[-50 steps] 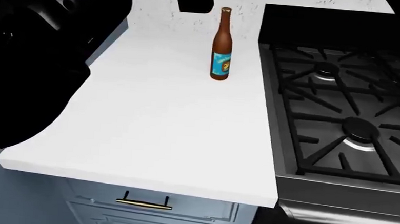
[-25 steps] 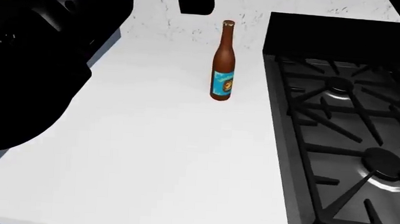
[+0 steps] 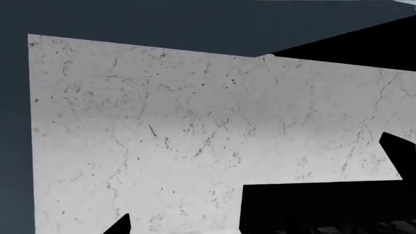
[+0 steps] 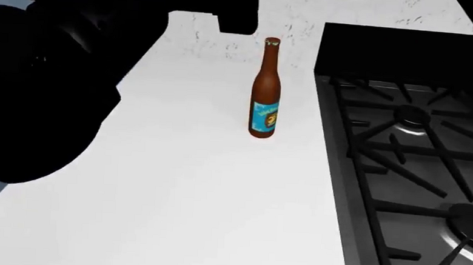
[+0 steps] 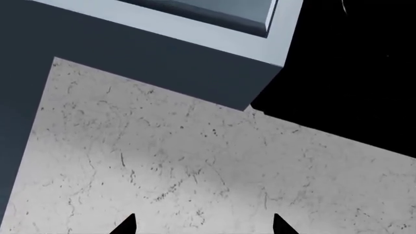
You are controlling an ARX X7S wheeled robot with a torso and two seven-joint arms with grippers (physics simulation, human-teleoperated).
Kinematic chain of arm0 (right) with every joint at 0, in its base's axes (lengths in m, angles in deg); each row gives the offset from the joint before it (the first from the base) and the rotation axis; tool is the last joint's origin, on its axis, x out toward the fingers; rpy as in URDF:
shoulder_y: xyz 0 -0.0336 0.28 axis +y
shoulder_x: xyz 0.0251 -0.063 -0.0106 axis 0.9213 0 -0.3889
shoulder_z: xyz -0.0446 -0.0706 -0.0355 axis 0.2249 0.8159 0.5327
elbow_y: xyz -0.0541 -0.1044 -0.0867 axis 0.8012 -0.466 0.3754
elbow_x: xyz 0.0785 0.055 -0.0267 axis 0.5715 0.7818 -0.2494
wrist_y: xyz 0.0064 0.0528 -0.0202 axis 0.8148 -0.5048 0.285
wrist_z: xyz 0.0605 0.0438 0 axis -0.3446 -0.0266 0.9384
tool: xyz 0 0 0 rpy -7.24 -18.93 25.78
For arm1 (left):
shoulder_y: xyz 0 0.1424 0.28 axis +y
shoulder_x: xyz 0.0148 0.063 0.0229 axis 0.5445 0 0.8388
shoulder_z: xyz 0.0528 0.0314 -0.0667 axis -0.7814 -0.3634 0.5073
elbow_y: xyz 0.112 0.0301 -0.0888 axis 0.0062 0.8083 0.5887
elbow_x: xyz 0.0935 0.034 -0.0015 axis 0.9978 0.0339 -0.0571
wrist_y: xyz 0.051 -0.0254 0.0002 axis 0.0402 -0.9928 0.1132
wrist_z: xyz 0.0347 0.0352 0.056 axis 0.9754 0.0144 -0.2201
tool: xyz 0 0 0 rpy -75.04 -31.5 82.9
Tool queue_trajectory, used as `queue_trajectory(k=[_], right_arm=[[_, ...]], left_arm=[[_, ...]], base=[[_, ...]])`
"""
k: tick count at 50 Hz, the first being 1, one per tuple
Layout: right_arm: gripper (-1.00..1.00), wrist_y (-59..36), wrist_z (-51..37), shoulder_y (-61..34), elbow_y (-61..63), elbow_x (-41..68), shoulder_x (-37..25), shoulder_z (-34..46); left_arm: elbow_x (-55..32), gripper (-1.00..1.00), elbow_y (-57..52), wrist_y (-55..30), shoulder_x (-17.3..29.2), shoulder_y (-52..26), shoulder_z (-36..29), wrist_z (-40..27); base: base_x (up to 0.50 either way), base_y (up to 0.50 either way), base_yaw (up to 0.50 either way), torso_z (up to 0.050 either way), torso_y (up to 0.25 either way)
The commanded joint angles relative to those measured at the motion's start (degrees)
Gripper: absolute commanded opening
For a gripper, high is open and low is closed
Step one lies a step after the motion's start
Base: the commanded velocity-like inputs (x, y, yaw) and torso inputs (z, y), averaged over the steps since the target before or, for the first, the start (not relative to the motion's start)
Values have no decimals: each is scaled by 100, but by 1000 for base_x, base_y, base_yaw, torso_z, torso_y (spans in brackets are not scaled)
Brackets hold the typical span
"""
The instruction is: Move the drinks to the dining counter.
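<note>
One of the drinks, a tall brown glass bottle (image 4: 265, 91) with a blue label, stands upright on the white countertop (image 4: 201, 197) next to the stove. Neither gripper is near it or holds anything. In the left wrist view my left gripper (image 3: 195, 229) faces a speckled wall (image 3: 162, 126); one dark fingertip (image 3: 120, 225) shows, and the other is lost against a black shape. In the right wrist view my right gripper (image 5: 204, 226) is open, its two tips wide apart before the same kind of wall (image 5: 162, 161). The dining counter is out of view.
A black gas stove (image 4: 414, 154) with raised grates adjoins the countertop on the right. My left arm (image 4: 52, 86) is a big dark mass over the countertop's left side. A blue-grey cabinet (image 5: 195, 29) hangs above the wall in the right wrist view.
The head view has moved forward over the countertop. The bottle now sits lower and larger in it, and the counter's front edge and drawer handle have dropped out of view.
</note>
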Motion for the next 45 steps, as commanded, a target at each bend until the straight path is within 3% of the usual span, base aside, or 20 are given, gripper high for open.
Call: queue_trajectory(k=[1,12,26,45], right_arm=[[100,-37,-43,2,-2,56,-1,20],[100,-47,-90,18,27,80,-36,20],[100,-43,-124,-14,17,117,-86,-19],[100,-50,-117,-43,20,122,-99,-22]], left_arm=[[234,100,12,-99,-152,278,-310,153],[640,100,308,-154,-352,510,-612,459],[1105,100,1423,-265,-997,317,-998,1097],[1371,100,2245,-137,-1458,473,-1259,1390]], base=[[0,0,0,0,0],[0,0,0,0,0],[0,0,0,0,0],[0,0,0,0,0]])
